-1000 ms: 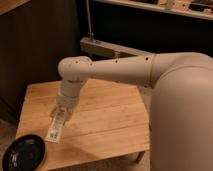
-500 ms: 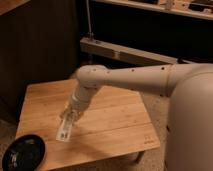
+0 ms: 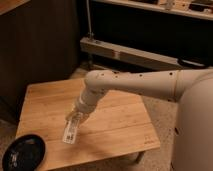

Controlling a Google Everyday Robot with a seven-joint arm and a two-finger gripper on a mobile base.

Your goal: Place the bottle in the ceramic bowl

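The bottle (image 3: 70,133), clear with a pale label, hangs tilted in the air over the near left part of the counter (image 3: 120,122), its lower end pointing near and left. The end effector (image 3: 75,121) grips its upper end, the fingers closed against the bottle's sides. The ceramic bowl (image 3: 24,152), black and glossy, sits at the near left corner of the wooden counter, just to the near left of the bottle and apart from it. The white arm (image 3: 140,82) reaches in from the right, bends at an elbow above the counter's middle and slopes down to the end effector. The robot's pale body (image 3: 197,125) fills the right edge.
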